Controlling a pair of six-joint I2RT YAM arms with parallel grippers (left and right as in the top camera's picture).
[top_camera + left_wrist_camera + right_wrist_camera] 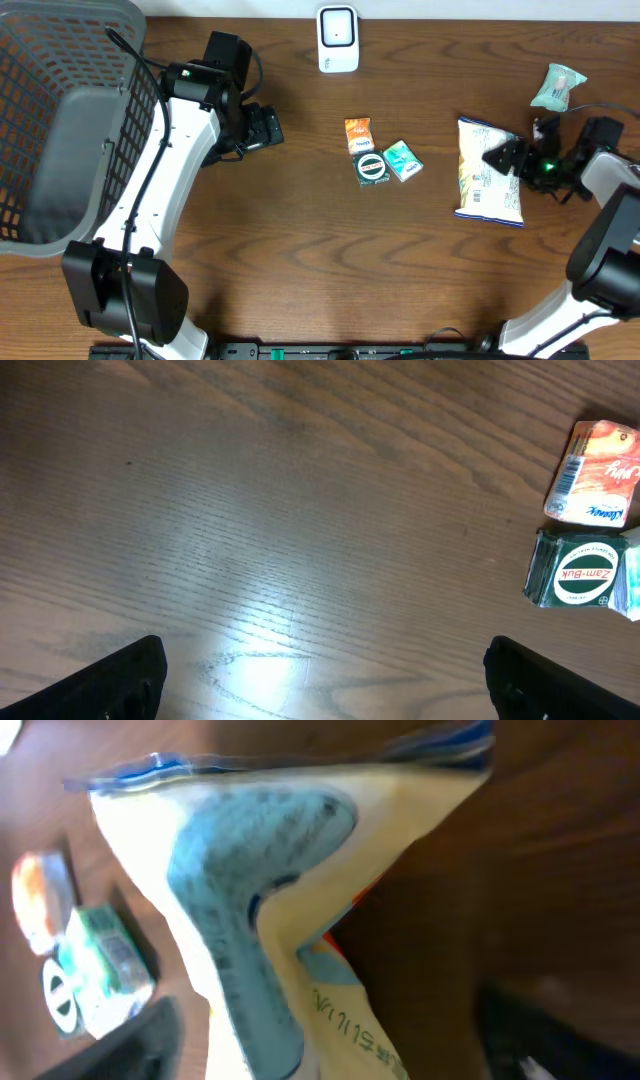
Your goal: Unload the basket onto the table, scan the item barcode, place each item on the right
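- snack bag (488, 170): pale yellow pouch with blue-edged end seams and a white printed panel, lying on the right side of the counter, long axis running near to far; seen close from the right wrist, its side is creased
- barcode scanner (338, 38): small white unit, at the counter's far edge, near the centre

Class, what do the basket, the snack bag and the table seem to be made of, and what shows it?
Basket: likely grey matt plastic; moulded open lattice walls.
Snack bag: thin printed film, slightly glossy; it creases and folds.
Table: wood or wood-look laminate, smooth sheen; grain lines and glare show.
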